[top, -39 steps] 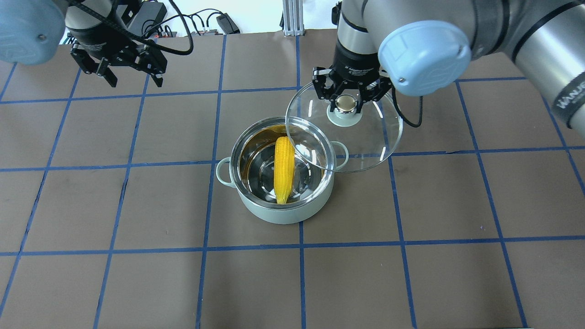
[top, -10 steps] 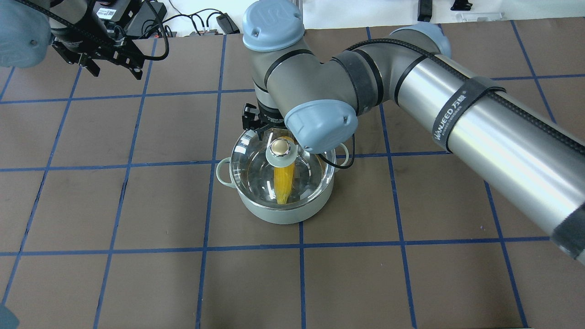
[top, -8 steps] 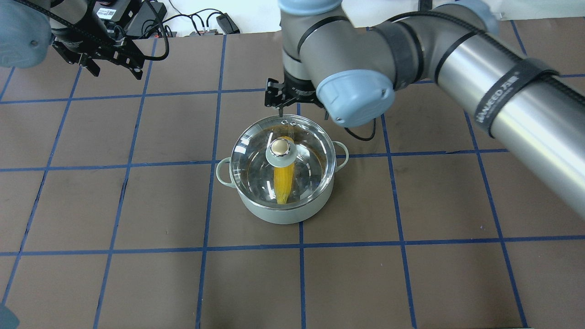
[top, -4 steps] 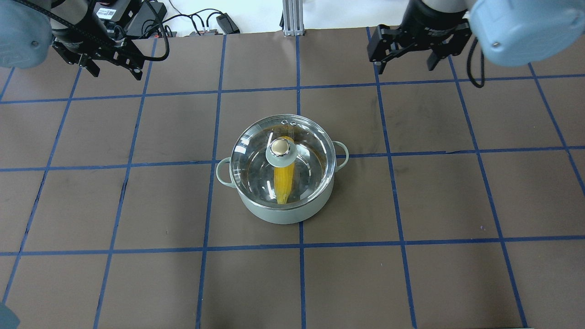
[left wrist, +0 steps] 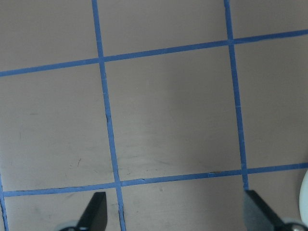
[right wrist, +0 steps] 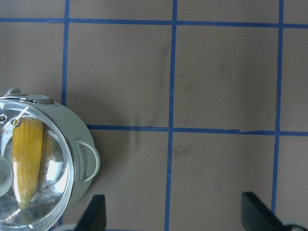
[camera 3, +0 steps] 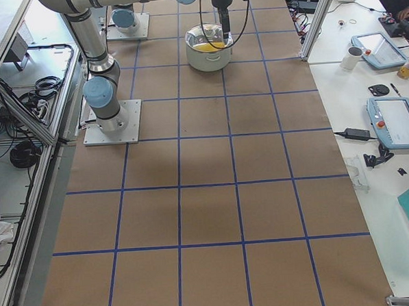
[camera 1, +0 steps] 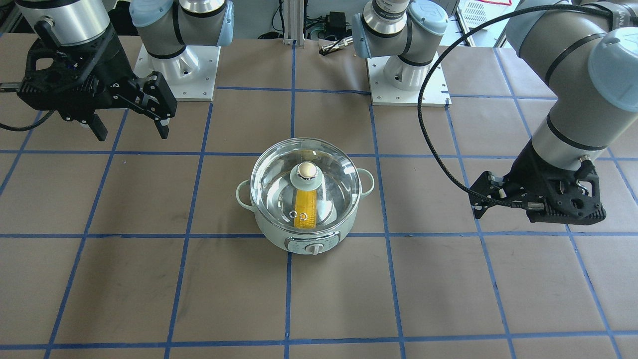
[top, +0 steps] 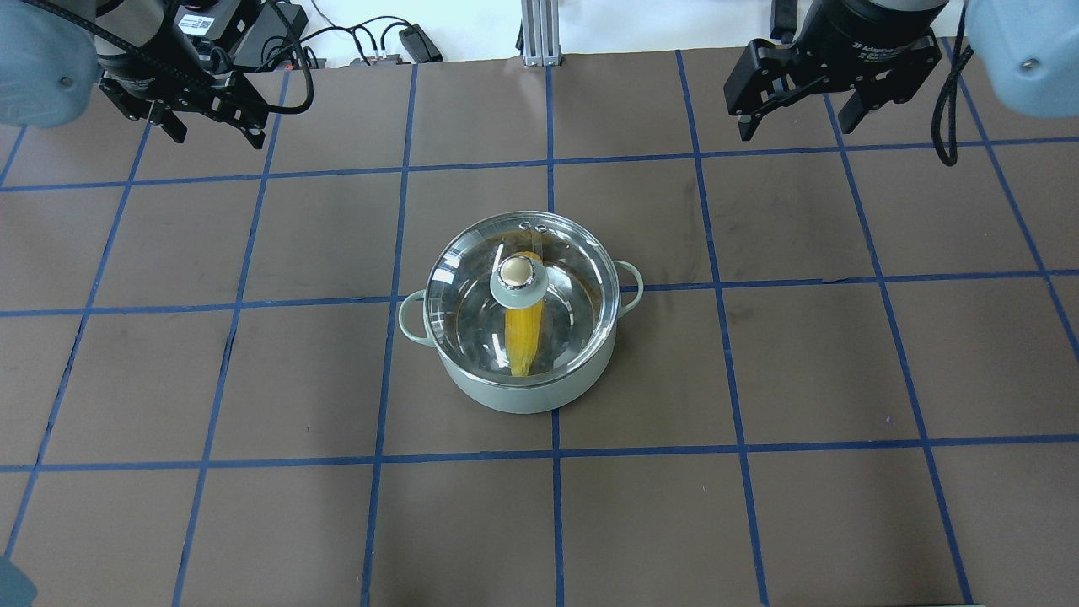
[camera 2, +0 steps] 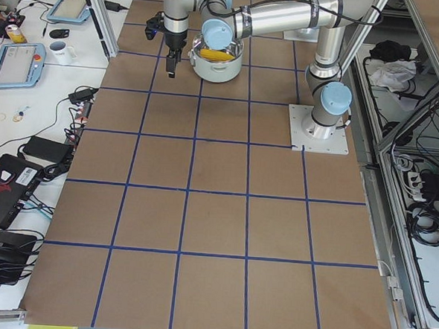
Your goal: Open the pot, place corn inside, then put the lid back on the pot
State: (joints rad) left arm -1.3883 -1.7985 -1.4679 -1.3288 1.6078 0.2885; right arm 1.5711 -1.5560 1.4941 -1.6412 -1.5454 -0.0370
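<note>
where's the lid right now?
In the overhead view, the lid sits on the pot at table centre, covering the corn; the left gripper and right gripper hang apart from it near the far edge.

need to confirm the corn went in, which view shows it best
The right wrist view: the corn is largest there, nearly whole through the lid. Overhead and front views show it smaller, partly under the knob. Side views give only a yellow patch; the left wrist view misses it.

Covered edge to edge in brown paper (top: 253, 523), gridded with blue tape (top: 555, 456). Along the left of the left-end view, a white bench (camera 2: 5, 133) with a tablet (camera 2: 13, 64), a mug (camera 2: 60, 50) and black cables (camera 2: 78, 96). At top centre overhead, an aluminium post (top: 533, 34).
</note>
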